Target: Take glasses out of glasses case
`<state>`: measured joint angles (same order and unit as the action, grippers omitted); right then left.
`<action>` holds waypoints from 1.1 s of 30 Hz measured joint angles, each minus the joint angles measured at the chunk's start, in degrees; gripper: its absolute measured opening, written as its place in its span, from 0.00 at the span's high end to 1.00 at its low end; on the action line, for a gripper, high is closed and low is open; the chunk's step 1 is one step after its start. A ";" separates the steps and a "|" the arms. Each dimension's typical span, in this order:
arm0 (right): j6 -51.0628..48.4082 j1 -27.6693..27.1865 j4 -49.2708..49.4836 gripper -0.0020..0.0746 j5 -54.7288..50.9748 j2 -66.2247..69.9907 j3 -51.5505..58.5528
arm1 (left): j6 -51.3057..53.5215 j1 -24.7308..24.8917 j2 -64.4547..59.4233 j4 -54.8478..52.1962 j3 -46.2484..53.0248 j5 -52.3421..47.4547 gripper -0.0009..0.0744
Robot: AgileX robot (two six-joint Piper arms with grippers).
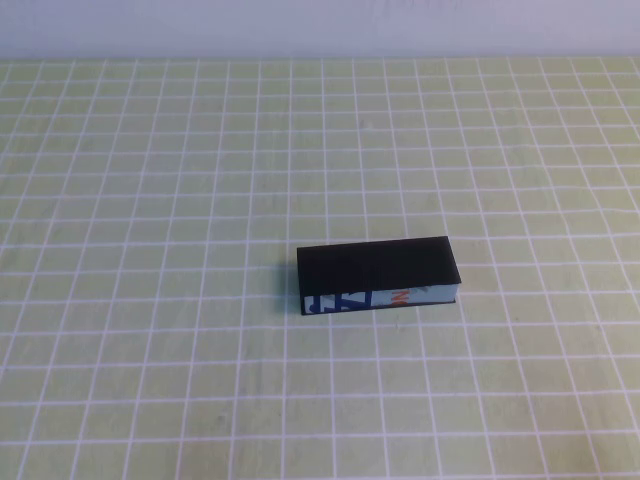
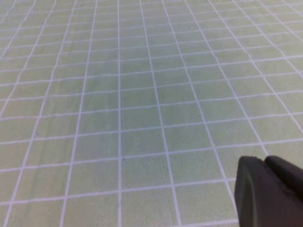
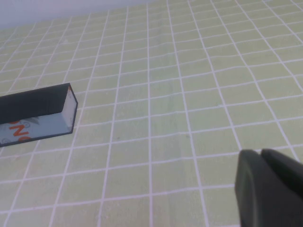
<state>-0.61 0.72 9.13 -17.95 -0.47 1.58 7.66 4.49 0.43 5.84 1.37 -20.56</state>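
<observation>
The glasses case lies shut near the middle of the table, its black lid flat and its white side panel with blue and orange print facing me. Its end also shows in the right wrist view. The glasses are hidden. Neither arm shows in the high view. In the left wrist view, my left gripper is shut and empty above bare cloth, with the case out of sight. My right gripper is shut and empty, well apart from the case's end.
A yellow-green tablecloth with a white grid covers the whole table. A pale wall runs along the far edge. Nothing else stands on the cloth.
</observation>
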 joint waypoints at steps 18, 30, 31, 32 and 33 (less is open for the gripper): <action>0.00 0.00 0.18 1.00 0.00 0.00 0.00 | 0.00 0.00 0.00 0.00 0.00 0.00 0.99; 0.00 0.00 13.15 1.00 3.48 0.00 0.00 | 0.00 0.00 0.00 0.00 0.00 0.00 0.99; 0.00 0.00 17.58 1.00 5.10 0.00 0.00 | 0.00 0.00 0.00 0.00 0.00 0.00 0.99; 0.00 0.00 22.43 1.00 7.31 0.00 0.00 | 0.00 0.00 0.00 0.00 0.00 0.00 0.99; 0.00 0.00 27.51 1.00 9.58 0.00 0.00 | 0.00 0.00 0.00 0.00 0.00 0.00 0.99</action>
<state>-0.61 0.72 36.65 -8.37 -0.47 1.58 7.66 4.49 0.43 5.84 1.37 -20.56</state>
